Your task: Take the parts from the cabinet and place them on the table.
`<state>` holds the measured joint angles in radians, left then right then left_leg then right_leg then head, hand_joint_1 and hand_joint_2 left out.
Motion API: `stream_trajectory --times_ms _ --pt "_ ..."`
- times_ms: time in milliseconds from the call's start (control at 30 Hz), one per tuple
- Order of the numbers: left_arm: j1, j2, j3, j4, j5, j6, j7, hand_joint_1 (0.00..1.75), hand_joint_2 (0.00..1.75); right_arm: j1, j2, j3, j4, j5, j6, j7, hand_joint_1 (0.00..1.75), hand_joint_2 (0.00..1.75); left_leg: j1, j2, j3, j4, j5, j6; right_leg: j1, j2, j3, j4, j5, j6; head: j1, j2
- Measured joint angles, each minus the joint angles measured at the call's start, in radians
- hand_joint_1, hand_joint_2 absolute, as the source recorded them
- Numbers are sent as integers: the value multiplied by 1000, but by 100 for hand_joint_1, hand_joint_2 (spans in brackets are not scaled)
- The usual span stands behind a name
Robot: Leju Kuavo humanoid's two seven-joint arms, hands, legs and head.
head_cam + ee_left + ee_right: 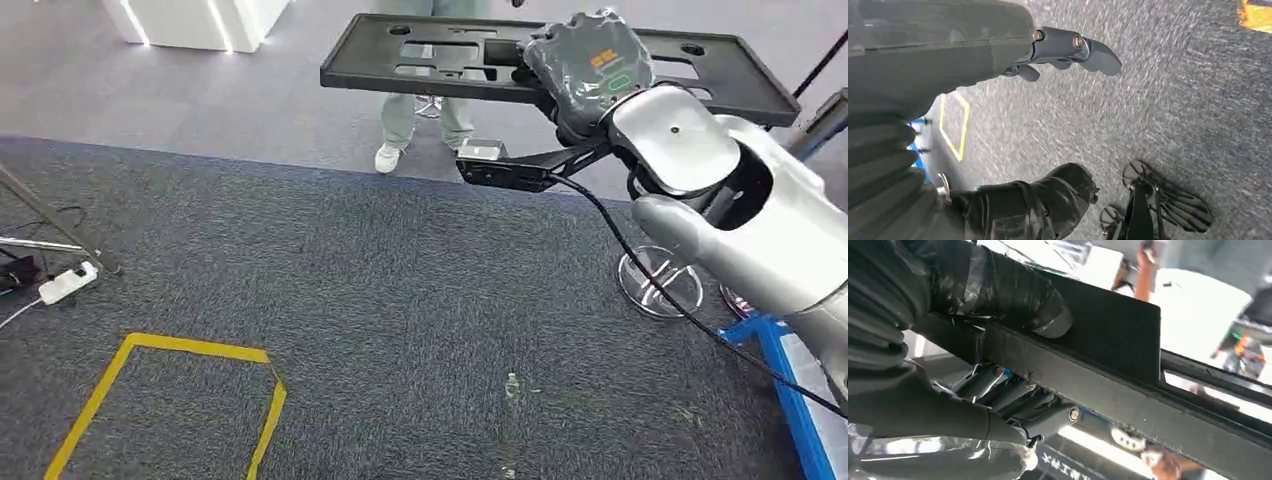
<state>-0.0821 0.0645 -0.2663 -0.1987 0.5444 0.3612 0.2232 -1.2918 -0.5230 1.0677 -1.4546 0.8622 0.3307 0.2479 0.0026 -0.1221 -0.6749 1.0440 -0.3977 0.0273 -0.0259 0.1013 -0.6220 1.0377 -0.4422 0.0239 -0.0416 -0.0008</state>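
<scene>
Right robot hand (pixel 590 65) clamped on black part (pixel 420 55), far edge in view; left robot hand (pixel 1068 50) loosely spread, empty.

Dark grey carpet floor (pixel 400 300), yellow tape outline (pixel 170 400), white power strip (pixel 68 283)

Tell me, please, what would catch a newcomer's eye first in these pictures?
First, the long black part held level above the grey carpet, gripped at its near edge by the right hand. Next, the yellow tape outline on the carpet at lower left. Behind the part, a person's legs stand on the paler floor.
</scene>
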Motion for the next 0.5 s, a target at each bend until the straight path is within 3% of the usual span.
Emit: stream_trajectory --times_ms 100,133,167,200,233,267,300,333,367,400,433,467,500 --pt "5 0 0 0 0 -1 1 0 175 -3 0 -1 6 3 3 -6 175 175 12 -41 -7 -13 13 -20 9 -39 2 5 3 -7 0 0" --pt "7 0 0 0 0 -1 4 0 175 -7 1 -1 7 3 4 -10 175 175 12 -32 -12 -10 9 -23 1 -54 6 -4 8 -16 0 0" --pt "7 -2 0 0 0 0 6 0 175 -10 1 -1 8 3 5 -10 175 175 2 35 -21 10 -5 -28 4 -67 12 -8 8 -20 -3 0" --pt "7 -2 0 0 0 0 10 0 175 -14 0 -3 10 3 6 -10 175 175 1 86 -43 62 -37 -33 7 -79 13 -10 9 -27 -10 0" --pt "5 -2 0 0 -1 2 15 0 175 -19 0 -5 11 2 9 -10 175 175 4 107 -80 140 -75 -37 11 -93 13 -9 8 -32 -10 0" --pt "4 -2 0 0 -2 2 18 0 175 -20 0 -6 13 2 10 -9 175 175 6 114 -117 217 -108 -39 13 -107 13 -9 8 -33 -10 0" --pt "4 -3 0 0 -3 2 20 0 175 -19 0 -6 13 0 13 -9 175 175 7 116 -146 283 -128 -39 15 -122 13 -9 6 -35 -11 0" --pt "4 -5 0 0 -4 2 22 0 175 -17 0 -5 14 -1 16 -10 175 175 8 116 -151 295 -122 -39 17 -134 13 -9 6 -35 -11 0" --pt "5 -6 -1 0 -5 2 23 0 175 -15 0 -5 16 -1 17 -10 175 175 7 116 -133 262 -100 -36 18 -146 13 -9 6 -35 -11 0" --pt "6 -6 -1 0 -6 2 24 0 175 -16 0 -5 16 -1 18 -9 175 175 6 119 -90 189 -65 -31 20 -159 14 -9 5 -36 -11 0" --pt "6 -6 -1 0 -6 3 25 0 175 -18 0 -6 16 -1 18 -10 175 175 2 133 -38 100 -30 -26 21 -170 15 -9 3 -35 -11 0" --pt "5 -5 -1 0 -6 3 25 0 175 -20 0 -6 16 -1 19 -9 175 175 -7 175 15 10 -10 -17 21 -181 18 -9 2 -33 -11 0" --pt "1 -5 -1 0 -6 3 25 0 175 -22 -1 -8 16 -1 20 -9 175 175 -22 194 30 -16 -24 -13 28 -191 15 -8 -1 -29 -11 0"
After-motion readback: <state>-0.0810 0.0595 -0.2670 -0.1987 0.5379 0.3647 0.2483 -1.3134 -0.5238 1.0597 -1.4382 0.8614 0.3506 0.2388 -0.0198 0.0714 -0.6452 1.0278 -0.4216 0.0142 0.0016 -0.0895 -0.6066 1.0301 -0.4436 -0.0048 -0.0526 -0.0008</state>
